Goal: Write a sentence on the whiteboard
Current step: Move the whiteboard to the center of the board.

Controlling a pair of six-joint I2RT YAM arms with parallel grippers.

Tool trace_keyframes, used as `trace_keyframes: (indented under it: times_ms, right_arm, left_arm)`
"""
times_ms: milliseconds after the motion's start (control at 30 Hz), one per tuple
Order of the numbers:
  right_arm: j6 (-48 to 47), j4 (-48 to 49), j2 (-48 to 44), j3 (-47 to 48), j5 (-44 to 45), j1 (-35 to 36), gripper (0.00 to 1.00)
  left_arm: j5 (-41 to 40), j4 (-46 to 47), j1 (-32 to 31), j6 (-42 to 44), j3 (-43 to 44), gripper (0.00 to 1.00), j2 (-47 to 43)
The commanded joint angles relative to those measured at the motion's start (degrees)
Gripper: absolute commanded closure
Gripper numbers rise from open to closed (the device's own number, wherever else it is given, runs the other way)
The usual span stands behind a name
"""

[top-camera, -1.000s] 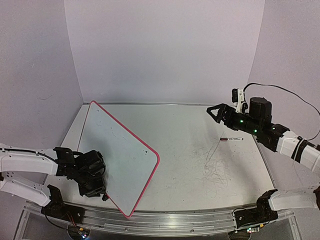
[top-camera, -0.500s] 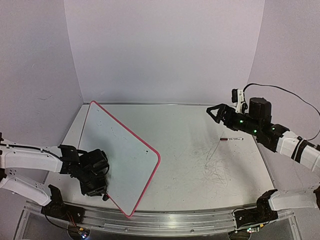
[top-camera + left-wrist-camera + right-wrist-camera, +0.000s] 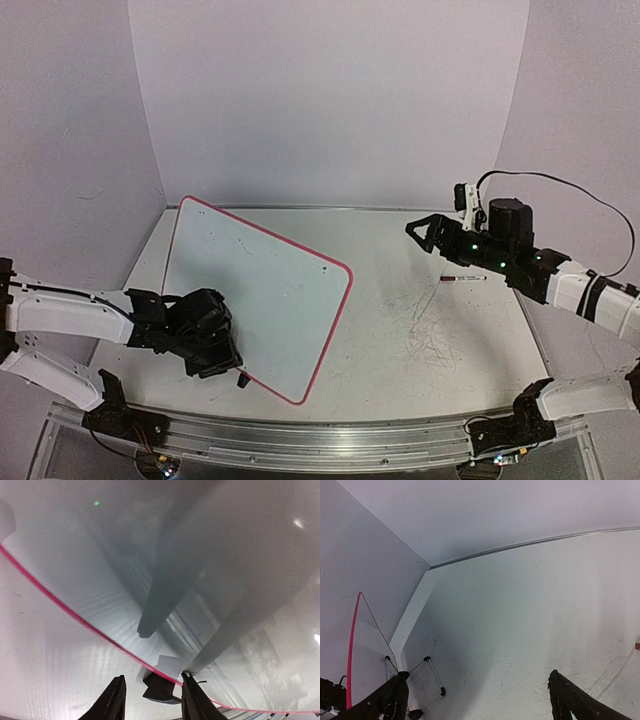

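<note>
The whiteboard [image 3: 262,290], white with a red-pink rim, stands tilted on the left half of the table, its near edge low. My left gripper [image 3: 230,366] is at that near-left edge. In the left wrist view the left gripper [image 3: 152,677] is open: its jaws stand apart, with the rim and a black clip [image 3: 161,689] between them, and the board [image 3: 210,545] fills the upper right. The sentence does not show in any view. My right gripper [image 3: 420,230] hangs open above the table's right half; between its fingertips the right gripper [image 3: 477,675] holds nothing.
A red-capped marker [image 3: 465,277] lies on the table right of centre, below my right arm. Faint grey scribbles [image 3: 430,335] mark the tabletop there. The right wrist view shows the whiteboard [image 3: 367,650] edge-on with wire stand legs [image 3: 434,676]. Walls close three sides.
The whiteboard has swung to the right and lies flatter. My left gripper has followed it rightward and its jaws have widened. The right gripper has shifted slightly left.
</note>
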Motion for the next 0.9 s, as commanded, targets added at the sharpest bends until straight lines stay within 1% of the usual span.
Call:
trace_keyframes:
  times_ms: [0,167,233,333,433,500,600,667,767,867]
  right_arm:
    - [-0.75,2.26,0.75,1.32,1.18,0.84,0.02]
    - [-0.35,1.87,0.37,1.29,2.70,1.09,0.02]
    - [-0.34,0.99,-0.47,1.51,4.51,1.09,0.02]
    - [-1.85,-2.31,-2.53,2.69,10.04,1.06,0.02]
    - [-4.31,-5.02,-4.87,3.46,14.33,1.10,0.02]
    - [-5.40,-5.63,-5.22,3.68,14.07,1.06,0.02]
    - [-6.82,-5.58,-3.89,4.31,9.62,1.65,0.02]
    - [-7.36,-5.32,-3.02,4.98,8.72,3.65,0.02]
    - [-7.16,-5.57,-2.19,6.73,10.22,7.93,0.02]
    - [-6.37,-7.31,-1.45,9.15,11.67,12.46,0.02]
  left_arm:
    - [-3.30,16.42,0.29,2.80,4.27,0.61,3.89]
    - [-2.00,20.25,0.29,4.64,6.52,0.61,9.04]
    - [-1.40,21.48,0.29,5.27,7.68,0.62,10.77]
    - [-1.24,21.96,0.18,6.24,8.09,0.62,11.39]
    - [-1.45,21.98,0.18,6.48,6.69,0.62,10.00]
    - [-1.55,21.93,0.19,6.34,5.40,0.62,8.85]
    - [-0.95,21.97,0.20,5.72,2.93,0.62,7.03]
    - [-0.02,21.99,0.20,5.43,1.29,0.62,5.76]
    - [1.09,21.74,0.20,7.34,0.40,0.61,2.94]
    - [1.53,20.58,0.17,9.83,0.74,0.54,-0.57]
